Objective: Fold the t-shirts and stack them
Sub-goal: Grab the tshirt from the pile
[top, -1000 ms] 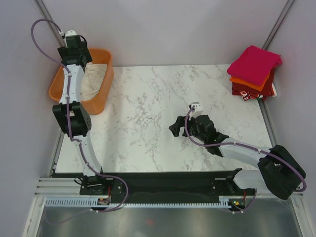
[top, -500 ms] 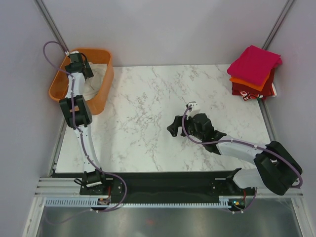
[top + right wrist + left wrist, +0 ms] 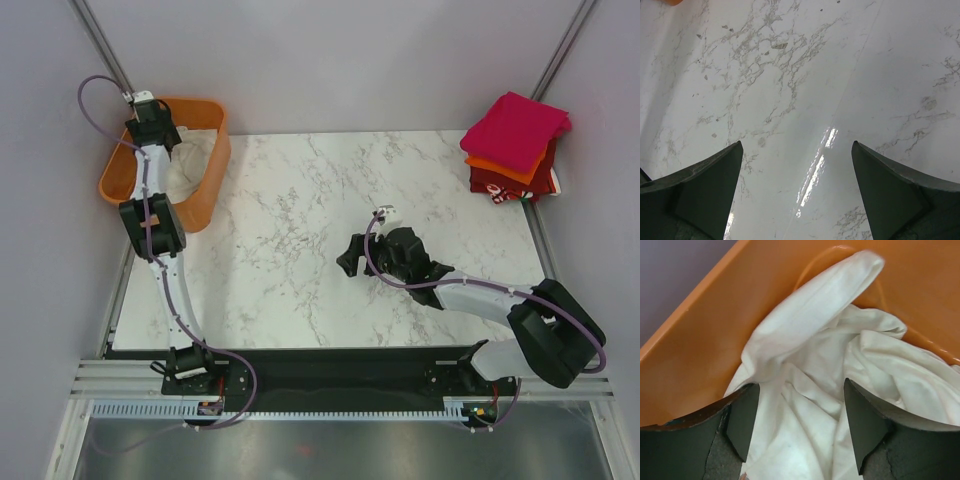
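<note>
A crumpled cream-white t-shirt (image 3: 805,355) lies in the orange basket (image 3: 700,340). My left gripper (image 3: 801,384) is down in the basket with its jaws open, one finger on each side of a ridge of that cloth. In the top view the left gripper (image 3: 150,128) hangs over the basket's far-left part, with the white t-shirt (image 3: 192,165) beside it. Folded t-shirts are stacked at the far right corner: magenta-pink (image 3: 515,125) on top, orange (image 3: 503,165) under it, dark red (image 3: 512,185) lowest. My right gripper (image 3: 350,262) is open and empty, low over the bare marble (image 3: 800,75).
The orange basket (image 3: 216,165) stands at the table's far left corner, partly past the edge. The marble table top (image 3: 300,200) lies between it and the stack. Grey walls and metal posts close in the back and sides.
The left wrist has dropped onto the white cloth, its jaws narrowing a little. The right gripper has crept slightly left.
</note>
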Motion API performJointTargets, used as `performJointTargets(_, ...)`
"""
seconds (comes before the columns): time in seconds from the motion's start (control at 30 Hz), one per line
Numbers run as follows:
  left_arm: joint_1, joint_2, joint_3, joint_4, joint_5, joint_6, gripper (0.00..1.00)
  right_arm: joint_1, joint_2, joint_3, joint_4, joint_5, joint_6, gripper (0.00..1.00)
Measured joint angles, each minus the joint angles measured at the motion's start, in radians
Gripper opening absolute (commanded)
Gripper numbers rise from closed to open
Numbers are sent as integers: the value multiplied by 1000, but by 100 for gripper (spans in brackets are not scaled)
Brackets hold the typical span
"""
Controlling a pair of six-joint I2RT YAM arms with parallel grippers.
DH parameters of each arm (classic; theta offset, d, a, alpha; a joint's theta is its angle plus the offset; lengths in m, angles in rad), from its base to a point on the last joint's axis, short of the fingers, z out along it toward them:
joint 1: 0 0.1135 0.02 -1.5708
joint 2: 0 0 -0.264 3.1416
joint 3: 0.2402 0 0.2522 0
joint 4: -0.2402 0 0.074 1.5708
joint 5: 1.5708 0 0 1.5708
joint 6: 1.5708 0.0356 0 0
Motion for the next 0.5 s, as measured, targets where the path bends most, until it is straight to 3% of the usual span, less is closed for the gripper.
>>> performJointTargets(0.23,-40,-39,-5,19,-10,13,76,0,3,0,-1,-3,0,98)
performJointTargets(0.27,-46,-51,-9,21,-18,19,69,0,3,1,-1,-5,0,98)
performJointTargets(0.33,-58,-75,-23,29,-39,30,68,0,3,2,-1,-6,0,98)
performJointTargets(0.5,-83,-144,-83,84,-90,71,83,0,3,2,-1,-11,0,98)
